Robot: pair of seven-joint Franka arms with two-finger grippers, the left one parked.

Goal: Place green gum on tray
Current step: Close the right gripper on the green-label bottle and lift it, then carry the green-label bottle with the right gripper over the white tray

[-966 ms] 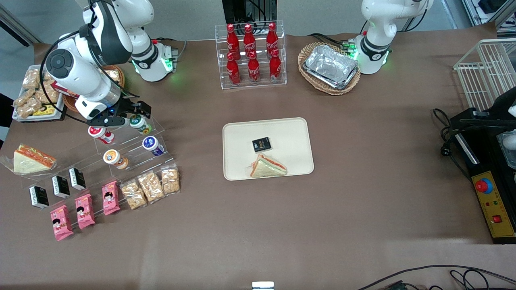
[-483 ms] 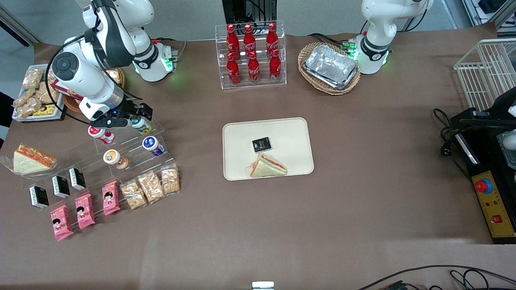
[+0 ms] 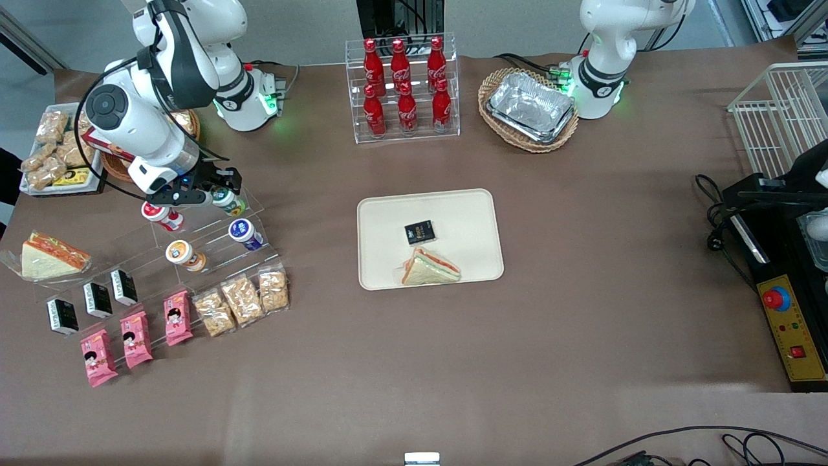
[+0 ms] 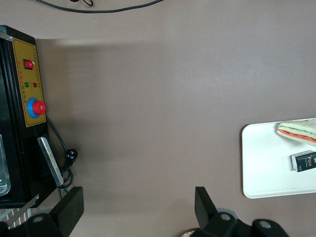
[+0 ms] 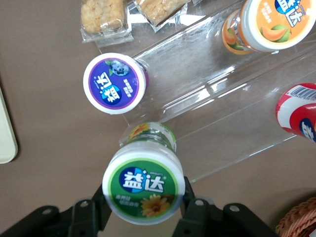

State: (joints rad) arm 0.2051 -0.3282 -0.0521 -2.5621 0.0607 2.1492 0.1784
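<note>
Green gum (image 5: 143,185): white canister, green lid with sunflower mark, upright, clamped between gripper (image 5: 143,206) fingers. Tray (image 3: 466,223): cream, flat on desk, well apart from gripper, toward parked arm's end.

Even overhead light, soft shadows; acrylic shelf (image 5: 217,94) perhaps glaring slightly.

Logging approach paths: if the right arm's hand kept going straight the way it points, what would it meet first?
The green gum: the hand already straddles its lid, so the canister on the clear stand comes first.
</note>
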